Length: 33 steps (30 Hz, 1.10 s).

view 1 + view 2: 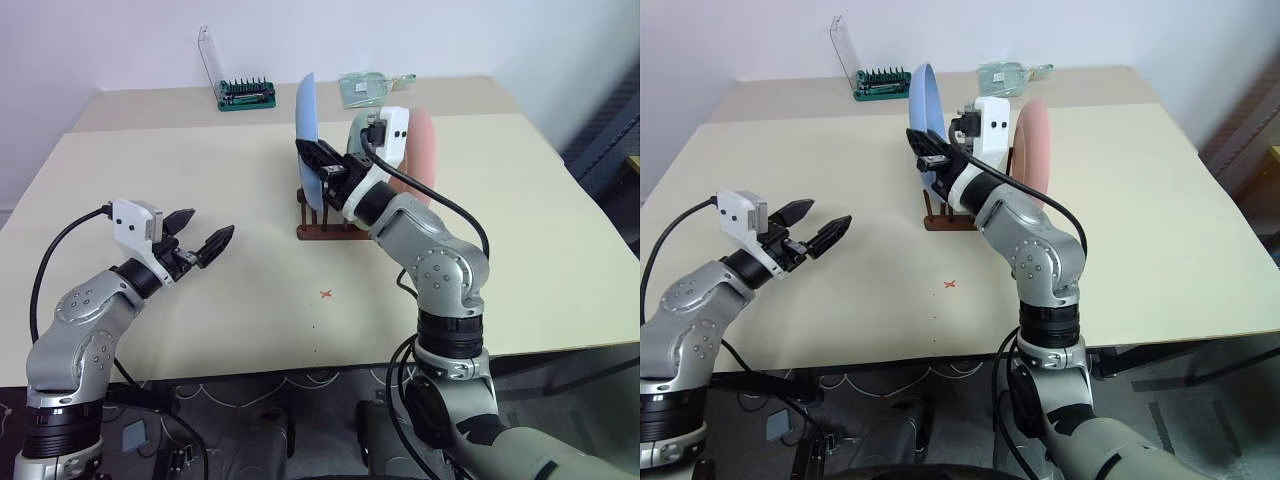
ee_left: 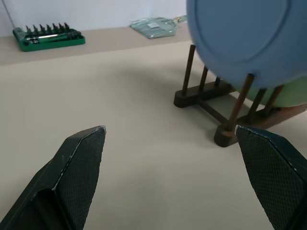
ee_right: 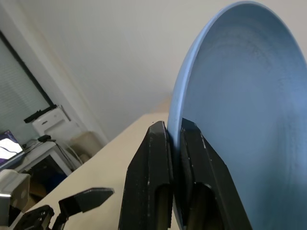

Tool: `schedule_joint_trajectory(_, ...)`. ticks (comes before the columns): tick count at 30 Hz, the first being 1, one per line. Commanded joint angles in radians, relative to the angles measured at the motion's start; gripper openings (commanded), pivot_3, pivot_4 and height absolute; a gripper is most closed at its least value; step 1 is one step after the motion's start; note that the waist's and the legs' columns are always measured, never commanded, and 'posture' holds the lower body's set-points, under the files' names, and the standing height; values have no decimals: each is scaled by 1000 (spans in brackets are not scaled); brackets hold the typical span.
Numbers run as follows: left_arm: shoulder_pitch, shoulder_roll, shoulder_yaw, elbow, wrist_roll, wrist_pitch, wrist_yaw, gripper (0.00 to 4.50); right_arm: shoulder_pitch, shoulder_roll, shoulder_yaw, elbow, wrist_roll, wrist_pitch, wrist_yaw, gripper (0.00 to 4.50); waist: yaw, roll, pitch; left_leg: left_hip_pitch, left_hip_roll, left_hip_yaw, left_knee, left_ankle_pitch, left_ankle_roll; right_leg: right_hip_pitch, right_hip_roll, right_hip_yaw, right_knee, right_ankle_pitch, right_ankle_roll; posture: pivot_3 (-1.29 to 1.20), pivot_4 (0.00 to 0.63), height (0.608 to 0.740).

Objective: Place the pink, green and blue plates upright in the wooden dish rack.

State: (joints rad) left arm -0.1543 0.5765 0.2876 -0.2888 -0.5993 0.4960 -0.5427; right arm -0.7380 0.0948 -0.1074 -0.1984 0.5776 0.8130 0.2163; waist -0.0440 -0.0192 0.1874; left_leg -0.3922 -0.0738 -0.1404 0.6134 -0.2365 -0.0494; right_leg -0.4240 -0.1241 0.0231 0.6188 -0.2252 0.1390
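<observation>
The blue plate (image 1: pixel 308 130) stands upright at the left end of the wooden dish rack (image 1: pixel 322 230), its lower edge down among the pegs. My right gripper (image 3: pixel 173 127) is shut on the blue plate's rim. The pink plate (image 1: pixel 423 150) stands upright at the rack's right end. Behind the blue plate, in the left wrist view, a sliver of the green plate (image 2: pixel 288 93) shows in the rack. My left gripper (image 1: pixel 205 240) hovers open and empty over the table, well left of the rack, pointing toward it.
A green tray of tool bits (image 1: pixel 247 95) with a clear upright lid (image 1: pixel 210 60) sits at the table's back edge, beside a clear plastic packet (image 1: pixel 370 88). A small red cross (image 1: pixel 325 294) marks the table (image 1: pixel 150 180) in front of the rack.
</observation>
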Motion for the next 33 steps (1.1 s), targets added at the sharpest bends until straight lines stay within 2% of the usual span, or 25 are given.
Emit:
schedule_joint_trajectory(1,24,19,-1,-57,-15,4,-42,4436,-38,11,-25,-7,47,12,-31,0,-1,0,0,0,0,0,0,0,0,0,0,0,0,0,0,0,150,740)
schedule_joint_trajectory(13,53,25,-27,-69,5,-4,-80,4436,-60,11,-66,48,109,75,-127,0,0,0,0,0,1,0,0,0,0,0,1,0,0,1,-1,0,150,740)
schedule_joint_trajectory(16,59,18,-38,-67,11,-15,-85,4500,-57,1,-56,41,107,72,-131,975,0,0,0,0,1,0,0,0,0,0,1,0,0,1,-1,0,150,740)
schedule_joint_trajectory(19,63,15,-43,-62,14,-21,-91,4500,-59,-19,-33,29,89,57,-119,2391,0,0,0,0,1,0,0,0,0,0,2,0,0,1,-1,0,150,740)
schedule_joint_trajectory(26,64,10,-46,-54,22,-28,-98,4500,-76,-102,49,-15,36,2,-44,2391,-1,0,0,0,2,1,0,0,0,0,2,0,-1,1,-1,0,150,740)
schedule_joint_trajectory(30,78,2,-47,-32,31,-51,-119,4500,-117,-255,140,-99,-48,-76,94,2391,0,1,0,0,2,1,0,0,0,0,2,0,-1,1,-1,0,150,740)
schedule_joint_trajectory(33,85,-3,-51,-12,41,-74,-131,4500,-124,-354,142,-129,-93,-139,154,2391,1,0,0,-1,2,1,0,0,0,0,2,0,-2,1,-1,0,150,740)
